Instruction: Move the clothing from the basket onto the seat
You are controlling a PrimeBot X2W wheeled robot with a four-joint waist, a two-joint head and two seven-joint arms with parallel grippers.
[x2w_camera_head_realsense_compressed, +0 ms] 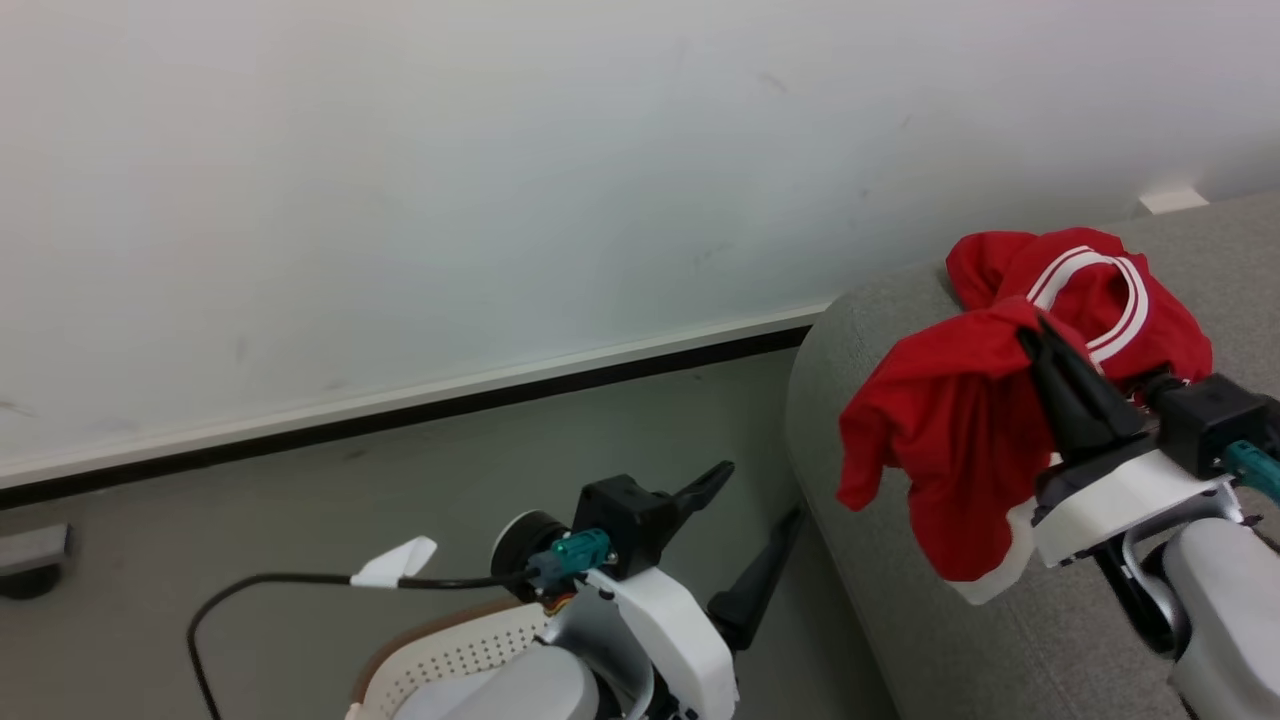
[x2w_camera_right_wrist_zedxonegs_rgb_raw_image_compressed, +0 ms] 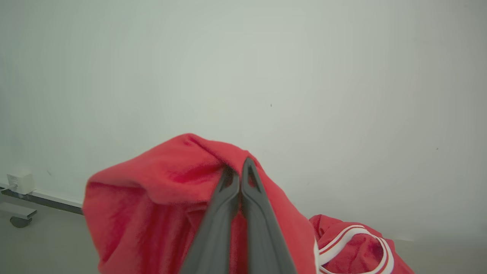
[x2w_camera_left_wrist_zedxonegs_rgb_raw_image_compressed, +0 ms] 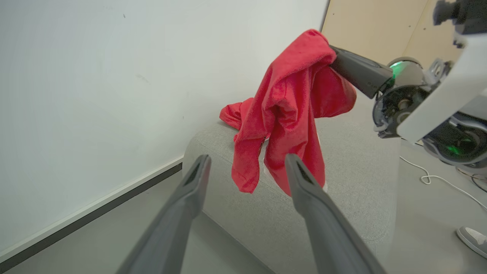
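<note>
Grey fabric seat (x2w_camera_head_realsense_compressed: pixel 900 600) bears red white-trimmed garment (x2w_camera_head_realsense_compressed: pixel 1100 280); right gripper (x2w_camera_head_realsense_compressed: pixel 1030 335) pinches second red garment (x2w_camera_head_realsense_compressed: pixel 950 420) over it, unreleased; left gripper (x2w_camera_head_realsense_compressed: pixel 762 490) gaping, empty.

Plain white wall (x2w_camera_head_realsense_compressed: pixel 400 200), dark skirting strip (x2w_camera_head_realsense_compressed: pixel 400 418), grey floor (x2w_camera_head_realsense_compressed: pixel 300 500), perhaps a castor (x2w_camera_right_wrist_zedxonegs_rgb_raw_image_compressed: pixel 18 221)

The left gripper (x2w_camera_head_realsense_compressed: pixel 760 492) stands low, its two dark fingers spread wide and holding nothing, pale wrist below. The right gripper (x2w_camera_right_wrist_zedxonegs_rgb_raw_image_compressed: pixel 239 173) sits higher, fingers pressed together on a fold of the red clothing (x2w_camera_head_realsense_compressed: pixel 950 420), which hangs from them.
</note>
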